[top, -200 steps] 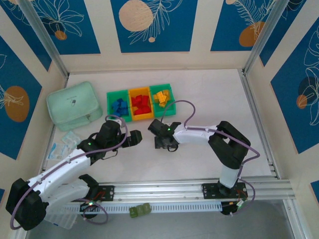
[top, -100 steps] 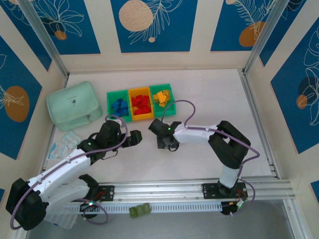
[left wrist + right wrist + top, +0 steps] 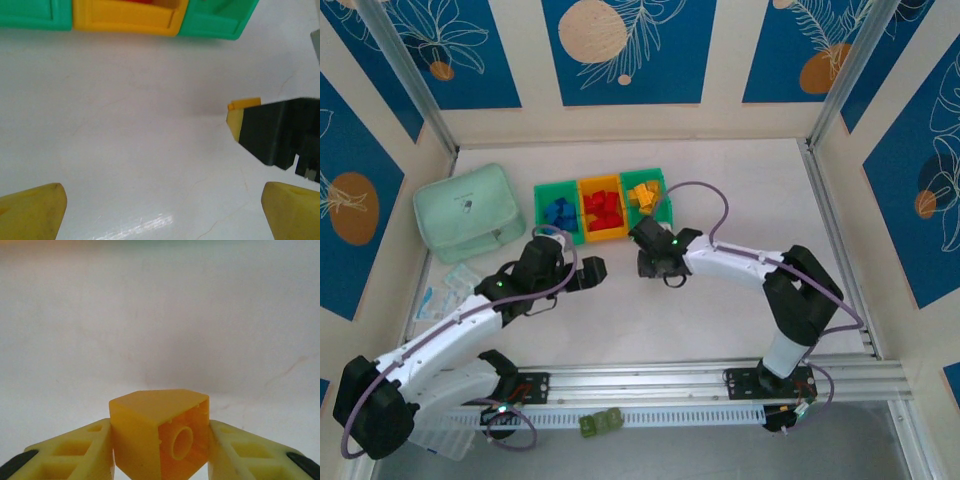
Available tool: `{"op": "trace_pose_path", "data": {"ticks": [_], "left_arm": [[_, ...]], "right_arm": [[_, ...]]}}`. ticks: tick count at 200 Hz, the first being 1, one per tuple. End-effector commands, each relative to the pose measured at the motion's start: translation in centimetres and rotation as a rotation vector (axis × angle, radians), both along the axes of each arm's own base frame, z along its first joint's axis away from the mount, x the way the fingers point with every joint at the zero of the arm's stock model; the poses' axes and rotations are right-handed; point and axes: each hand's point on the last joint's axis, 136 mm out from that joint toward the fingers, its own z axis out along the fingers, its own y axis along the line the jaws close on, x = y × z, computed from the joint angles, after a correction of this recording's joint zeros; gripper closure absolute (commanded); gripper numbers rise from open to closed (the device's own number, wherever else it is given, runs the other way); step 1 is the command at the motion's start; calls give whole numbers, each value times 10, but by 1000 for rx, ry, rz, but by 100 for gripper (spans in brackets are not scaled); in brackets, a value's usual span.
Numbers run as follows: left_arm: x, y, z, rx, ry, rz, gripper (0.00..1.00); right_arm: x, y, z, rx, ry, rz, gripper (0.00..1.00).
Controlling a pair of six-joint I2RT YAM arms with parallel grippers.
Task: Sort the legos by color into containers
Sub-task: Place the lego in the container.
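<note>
Three containers stand in a row at the back of the table. The left green bin (image 3: 540,205) holds blue legos (image 3: 558,212), the orange bin (image 3: 603,237) red legos (image 3: 603,209), and the right green bin (image 3: 666,210) yellow legos (image 3: 643,195). My right gripper (image 3: 655,264) (image 3: 159,442) is shut on a yellow lego (image 3: 159,435), its hollow underside facing the camera, just in front of the bins. The left wrist view shows that lego (image 3: 236,118) poking out from the black gripper. My left gripper (image 3: 590,272) (image 3: 162,212) stands open over bare table to its left.
A mint-green plastic box (image 3: 467,212) lies left of the bins, with clear plastic packets (image 3: 445,290) in front of it. An olive-green block (image 3: 601,423) sits below the aluminium rail (image 3: 720,380) at the near edge. Frame posts and walls enclose the table.
My right gripper has closed on the yellow lego and carried it back and slightly right, toward the bins. The left gripper has shifted only a little.
</note>
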Motion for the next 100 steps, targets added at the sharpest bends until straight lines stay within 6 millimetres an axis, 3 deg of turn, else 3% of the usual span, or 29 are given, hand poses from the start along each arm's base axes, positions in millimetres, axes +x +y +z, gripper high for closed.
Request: {"op": "trace_pose_path", "data": {"ticks": [1,47,100], "left_arm": [[14,1,22,28,-59,-8,1],[38,4,40,29,-92,-2,1],[63,8,47,16,-92,23,1]], "right_arm": [[29,3,33,36,-87,29,55],[103,1,57,71,-180,10,55],[174,10,53,45,-203,6,54]]}}
